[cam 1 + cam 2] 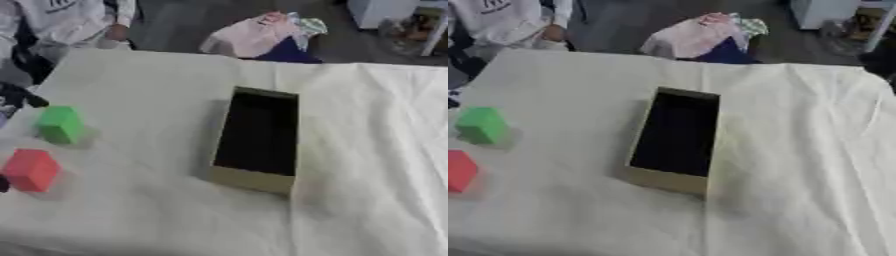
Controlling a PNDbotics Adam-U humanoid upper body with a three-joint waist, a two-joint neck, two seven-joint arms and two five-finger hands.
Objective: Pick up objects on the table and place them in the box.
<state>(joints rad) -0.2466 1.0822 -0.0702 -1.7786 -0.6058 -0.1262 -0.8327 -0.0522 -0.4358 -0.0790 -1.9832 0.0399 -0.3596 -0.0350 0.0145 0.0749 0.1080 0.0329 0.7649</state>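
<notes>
A green cube stands on the white cloth at the left. A red cube sits just in front of it, nearer to me. An open tan box with a dark inside lies lengthwise at the middle of the table, and nothing shows in it. Part of my black left hand comes in at the left edge, just up and left of the green cube and apart from it. A small dark bit shows at the left edge beside the red cube. My right hand shows at the right edge of the right eye view.
The white tablecloth is wrinkled and spreads wide to the right of the box. Beyond the far edge a bundle of pink and blue cloth lies on the floor. A person in white stands at the far left corner.
</notes>
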